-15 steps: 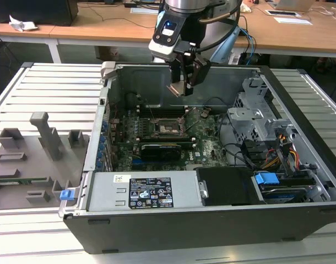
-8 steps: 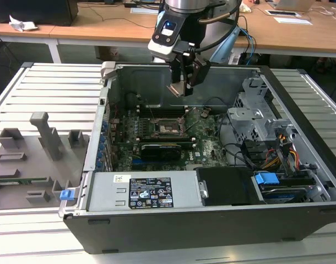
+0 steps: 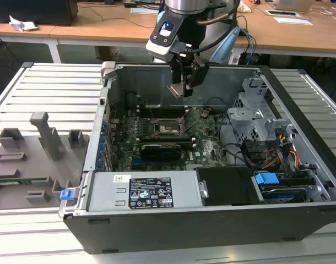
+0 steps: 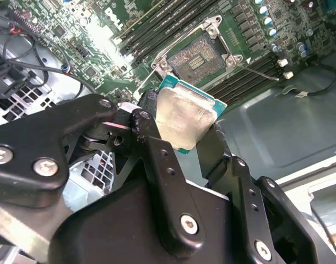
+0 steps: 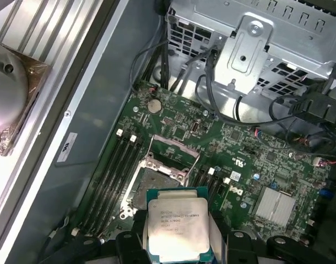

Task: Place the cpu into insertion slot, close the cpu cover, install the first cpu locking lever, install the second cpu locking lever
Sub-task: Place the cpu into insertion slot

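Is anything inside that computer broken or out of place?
Nothing looks broken or spilled. The one thing out of place is the cpu: it is clamped by its edges in the gripper, up in the air above the green board, while the insertion slot lies empty.

The jaws clamp the cpu (image 4: pixel 184 118) by 2 edges, apart from the seemingly empty insertion slot (image 4: pixel 198 55).

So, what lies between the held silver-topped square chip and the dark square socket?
Nothing: in the exterior view, bare air separates the silver-topped square chip from the dark square socket.
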